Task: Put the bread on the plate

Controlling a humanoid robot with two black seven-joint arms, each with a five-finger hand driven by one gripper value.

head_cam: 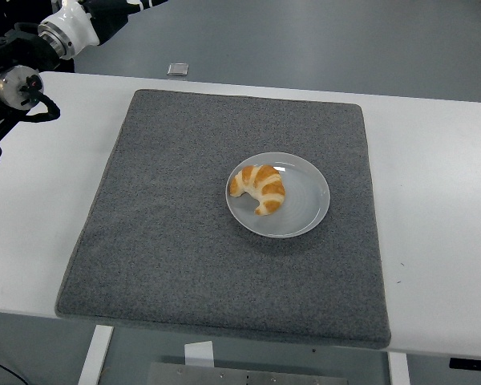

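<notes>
Grey felt mat (184,241): we record it lying flat on the white worktop (441,200), nearest item to the near edge. Pale round plate (305,210): resting on the mat, right of centre. Bread (260,187), a golden croissant: lying on the plate's left half, wholly inside the rim, touched by nothing. Small grey object (177,69): on the floor just beyond the worktop's far edge; we cannot identify it. Left arm (20,76): far left corner, well apart from the plate; its hand runs off the top edge, so we cannot tell its state. Right arm: not seen. We judge the placing step complete; the next move calls only for the arm to rest clear.
</notes>
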